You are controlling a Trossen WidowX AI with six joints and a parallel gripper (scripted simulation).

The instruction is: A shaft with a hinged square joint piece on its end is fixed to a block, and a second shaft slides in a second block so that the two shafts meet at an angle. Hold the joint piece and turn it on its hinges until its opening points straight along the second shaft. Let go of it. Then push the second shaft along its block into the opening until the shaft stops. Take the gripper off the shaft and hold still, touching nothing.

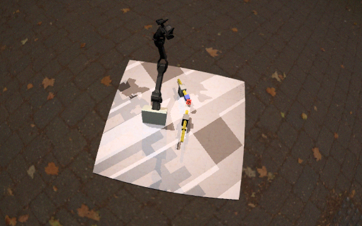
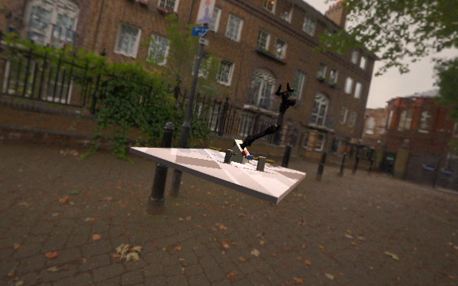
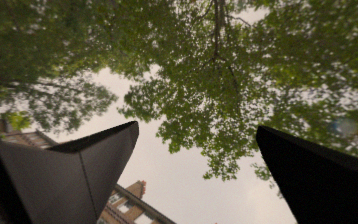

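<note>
The first shaft point(image 1: 179, 82) point(image 2: 269, 160) is yellow and passes through its block point(image 1: 181, 91) point(image 2: 261, 164). On its end sit a blue part point(image 1: 186, 97) point(image 2: 250, 157) and the red joint piece point(image 1: 188, 102) point(image 2: 244, 153). Which way the opening points is too small to tell. The second shaft point(image 1: 183, 135) point(image 2: 216, 148), also yellow, lies at an angle to the first in its own block point(image 1: 185, 117) point(image 2: 227, 156). Its near end is a short gap away from the red piece. My gripper point(image 1: 167, 26) point(image 2: 284, 88) point(image 3: 196, 129) is open and empty, high above the table, fingers pointing up, far from both shafts.
The arm's pale base block point(image 1: 154, 117) stands on the patterned table top point(image 1: 219, 141) point(image 2: 197, 160), beside the two shafts. The arm reaches up from it. The wrist view shows only trees, sky and part of a building beyond the fingers.
</note>
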